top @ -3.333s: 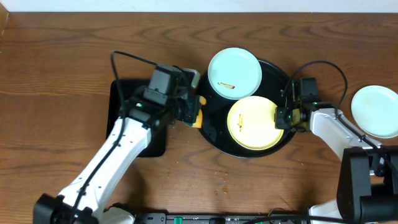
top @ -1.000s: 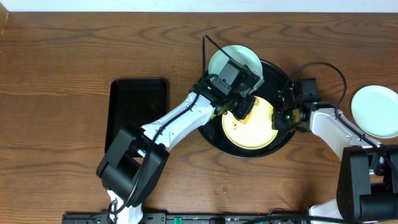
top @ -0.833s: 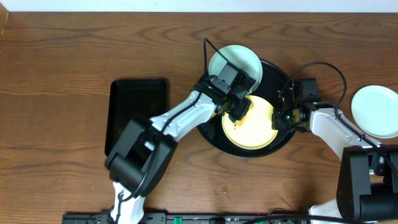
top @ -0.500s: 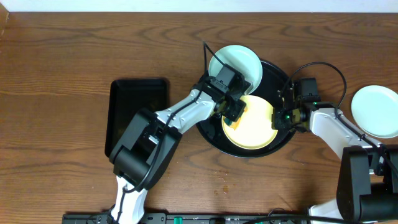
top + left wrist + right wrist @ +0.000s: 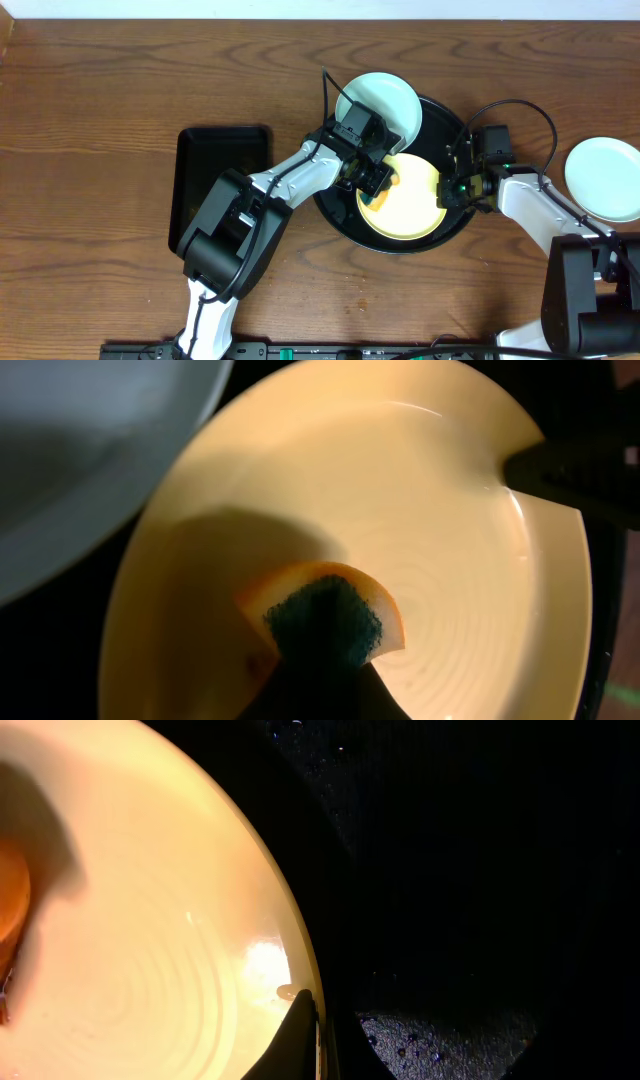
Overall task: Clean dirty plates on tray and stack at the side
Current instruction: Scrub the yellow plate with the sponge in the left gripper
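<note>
The left gripper (image 5: 380,178) was clamped on a sponge (image 5: 325,622), pressing it onto the yellow plate (image 5: 415,208) directly beneath. The right gripper (image 5: 452,187) pinched that plate's rim, with the tray (image 5: 335,212) below. A blue plate (image 5: 385,98) lay just behind the left gripper. A pale plate (image 5: 603,180) sat well outside the right gripper, off the tray.
</note>
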`<state>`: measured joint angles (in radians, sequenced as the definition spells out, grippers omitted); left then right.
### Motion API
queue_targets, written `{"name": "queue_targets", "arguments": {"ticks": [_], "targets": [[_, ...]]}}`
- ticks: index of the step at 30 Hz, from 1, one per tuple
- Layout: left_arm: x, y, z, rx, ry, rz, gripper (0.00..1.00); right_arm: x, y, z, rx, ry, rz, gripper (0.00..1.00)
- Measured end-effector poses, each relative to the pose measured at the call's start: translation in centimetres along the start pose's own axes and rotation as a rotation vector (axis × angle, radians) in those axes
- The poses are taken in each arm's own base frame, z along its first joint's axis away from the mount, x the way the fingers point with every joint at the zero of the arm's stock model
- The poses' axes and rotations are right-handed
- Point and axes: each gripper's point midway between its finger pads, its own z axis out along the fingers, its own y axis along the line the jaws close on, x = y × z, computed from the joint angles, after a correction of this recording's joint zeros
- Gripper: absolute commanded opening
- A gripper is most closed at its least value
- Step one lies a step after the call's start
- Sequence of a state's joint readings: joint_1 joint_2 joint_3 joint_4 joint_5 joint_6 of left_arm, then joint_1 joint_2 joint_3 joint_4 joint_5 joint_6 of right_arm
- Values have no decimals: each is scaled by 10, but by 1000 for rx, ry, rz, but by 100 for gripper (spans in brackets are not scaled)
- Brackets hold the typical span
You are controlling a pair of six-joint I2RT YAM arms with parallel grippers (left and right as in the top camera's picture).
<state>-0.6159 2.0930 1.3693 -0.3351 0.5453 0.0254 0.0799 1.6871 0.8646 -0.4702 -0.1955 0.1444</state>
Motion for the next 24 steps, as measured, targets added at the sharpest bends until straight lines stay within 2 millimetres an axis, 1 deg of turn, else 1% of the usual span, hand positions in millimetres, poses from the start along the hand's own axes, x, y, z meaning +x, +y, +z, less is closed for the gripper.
{"name": "queue_targets", "arguments": {"ticks": [7, 14, 19, 24], "targets": [[2, -1, 1, 11, 5, 18, 8, 0, 0, 0, 0, 0, 0, 1], [4, 0, 6, 26, 11, 26, 8, 0, 0, 0, 0, 0, 0, 1], [-2, 10, 3, 16, -16, 19, 7, 0, 0, 0, 0, 0, 0, 1], [-7, 33, -7, -1, -46, -12, 7, 0, 0, 0, -3, 1, 0, 1]]}}
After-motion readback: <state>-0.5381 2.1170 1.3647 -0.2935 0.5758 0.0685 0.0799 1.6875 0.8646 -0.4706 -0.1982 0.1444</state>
